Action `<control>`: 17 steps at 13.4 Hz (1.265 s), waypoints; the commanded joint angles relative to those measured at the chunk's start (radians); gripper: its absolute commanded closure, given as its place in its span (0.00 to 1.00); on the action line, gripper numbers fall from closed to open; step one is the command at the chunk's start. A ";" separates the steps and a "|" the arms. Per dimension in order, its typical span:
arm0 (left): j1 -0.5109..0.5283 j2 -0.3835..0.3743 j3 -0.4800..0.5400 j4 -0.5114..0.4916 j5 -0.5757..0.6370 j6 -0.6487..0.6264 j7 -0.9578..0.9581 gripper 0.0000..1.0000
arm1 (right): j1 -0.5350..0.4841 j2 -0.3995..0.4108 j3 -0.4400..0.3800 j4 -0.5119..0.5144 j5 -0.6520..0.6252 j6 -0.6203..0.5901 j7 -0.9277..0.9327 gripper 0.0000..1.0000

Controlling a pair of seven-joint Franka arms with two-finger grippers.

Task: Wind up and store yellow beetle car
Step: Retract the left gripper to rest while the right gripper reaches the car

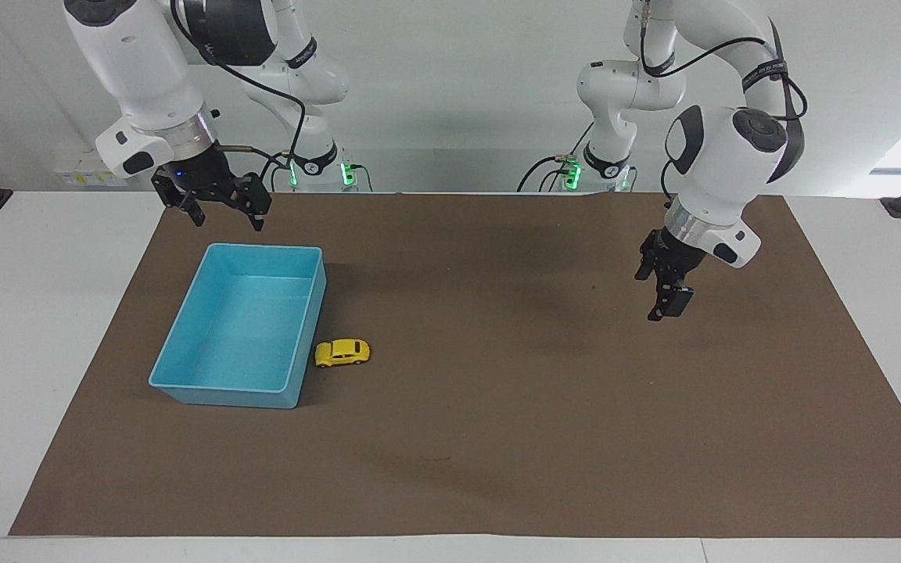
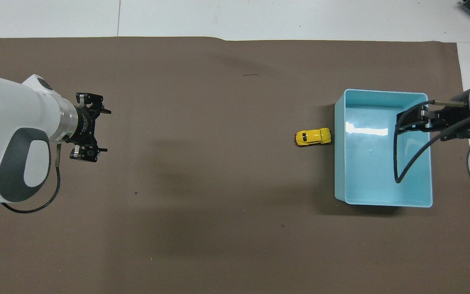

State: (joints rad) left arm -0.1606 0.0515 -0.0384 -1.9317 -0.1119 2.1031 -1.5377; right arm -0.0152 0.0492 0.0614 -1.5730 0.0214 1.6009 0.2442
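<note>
My right pincer point(image 1: 226, 216) hangs spread and empty above the bin point(image 1: 184, 344); the car point(image 1: 342, 353) sits below, beside it. My left pincer point(image 1: 665, 301) hangs spread too.

A brown mat point(image 1: 497, 438) covers most of the white bench point(image 1: 36, 328), whose bare surface shows along all the mat's edges but the one on the robots' side. On the mat, toward the right arm's end, sits an open light blue bin point(image 1: 184, 383), rectangular and upright, with nothing inside, its long sides running away from the robots.
</note>
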 commanded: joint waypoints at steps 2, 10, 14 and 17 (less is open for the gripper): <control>0.044 -0.007 -0.012 0.048 0.012 -0.072 0.218 0.00 | 0.007 0.001 0.011 -0.039 0.043 0.066 0.217 0.00; 0.085 -0.032 -0.012 0.063 0.037 -0.109 0.703 0.00 | 0.047 0.004 0.011 -0.111 0.040 0.118 0.689 0.00; 0.107 -0.053 -0.012 0.065 0.037 -0.130 0.962 0.00 | 0.090 0.037 0.011 -0.151 -0.007 0.172 0.923 0.00; 0.115 -0.062 -0.011 0.065 0.050 -0.146 1.153 0.00 | 0.132 0.066 0.011 -0.151 -0.057 0.209 1.108 0.00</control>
State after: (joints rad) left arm -0.0666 0.0026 -0.0375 -1.8752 -0.0882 1.9913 -0.4975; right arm 0.0936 0.1031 0.0640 -1.7155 -0.0007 1.7777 1.2403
